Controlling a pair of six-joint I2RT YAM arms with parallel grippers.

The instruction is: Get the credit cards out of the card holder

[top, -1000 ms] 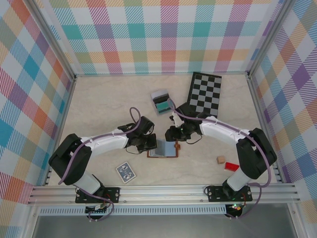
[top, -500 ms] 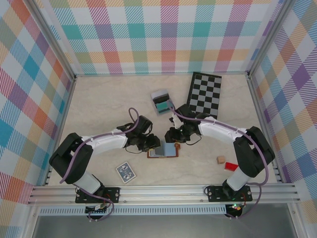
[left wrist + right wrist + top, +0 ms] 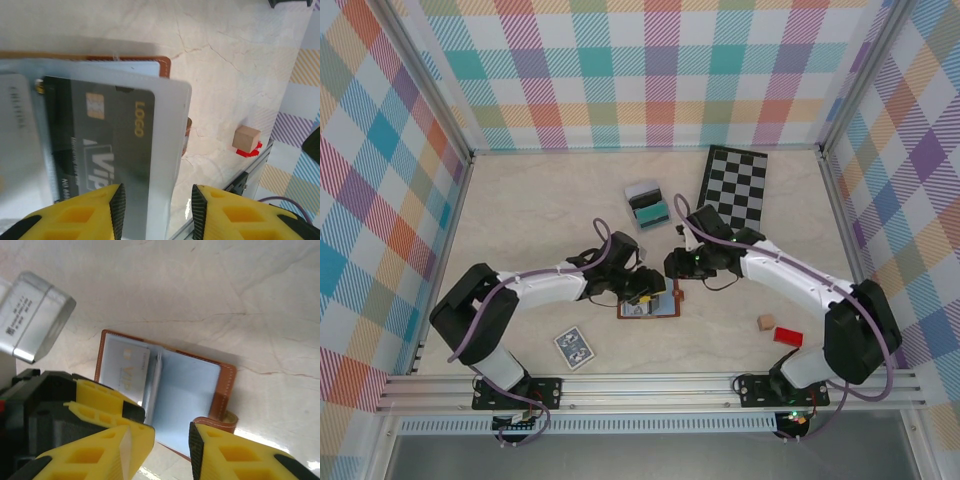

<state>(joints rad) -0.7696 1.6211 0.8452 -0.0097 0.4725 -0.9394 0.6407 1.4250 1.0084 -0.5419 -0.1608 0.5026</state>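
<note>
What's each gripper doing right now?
Left gripper: open, astride the pale pocket edge around the dark grey-black rectangular credit card, not clamped.
Right gripper: open above the brown leather folding card holder, apparently empty.

Dark credit card (image 3: 100, 135) — lower end hidden behind the left claw (image 3: 157, 210), print blurred

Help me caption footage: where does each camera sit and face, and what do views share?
Top external: above, behind the arms, looking down at the table; both arms show.
Left wrist: wrist-mounted, looks down past the left end effector at a dark card.
Right wrist: wrist-mounted, looks down past the right end effector at the open card holder.
Shared: all three show the card holder.
</note>
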